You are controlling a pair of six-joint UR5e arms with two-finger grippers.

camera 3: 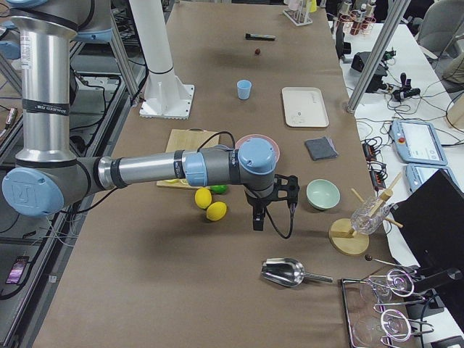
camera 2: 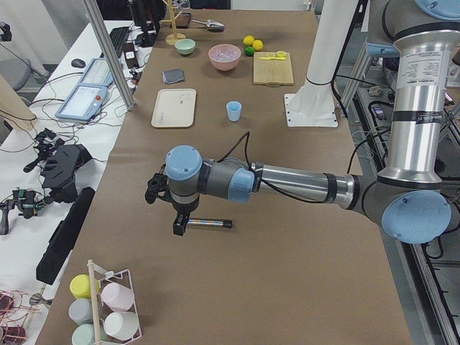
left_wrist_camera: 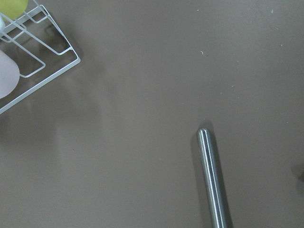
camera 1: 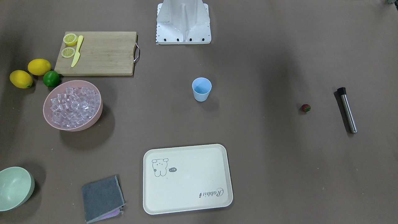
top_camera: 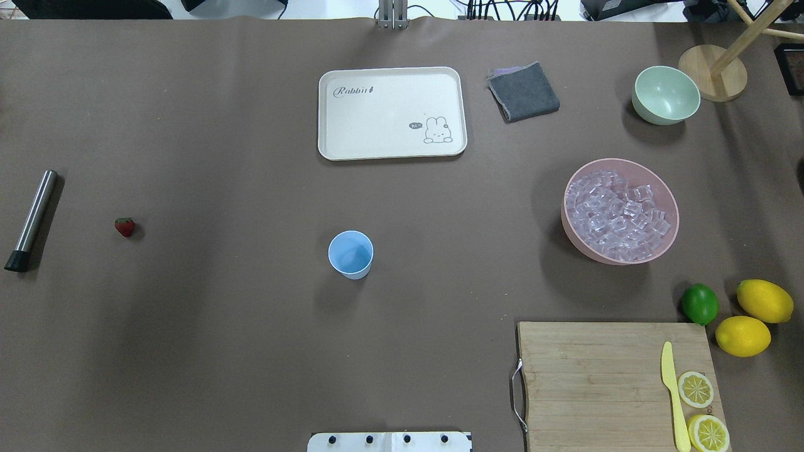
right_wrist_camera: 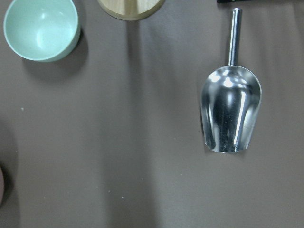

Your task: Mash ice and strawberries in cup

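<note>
Your cup [camera 1: 201, 89] stands mid-table, well apart from both: left gripper [camera 2: 177, 228] by the muddler [camera 2: 212, 224], right gripper [camera 3: 257, 221] far right; both are wide open.

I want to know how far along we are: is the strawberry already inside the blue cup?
No, the strawberry lies on the table, well apart from the cup, which looks empty.

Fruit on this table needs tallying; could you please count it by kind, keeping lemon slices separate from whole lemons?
whole lemons: 2
lemon slices: 2
lime: 1
strawberry: 1
Total: 6
</note>
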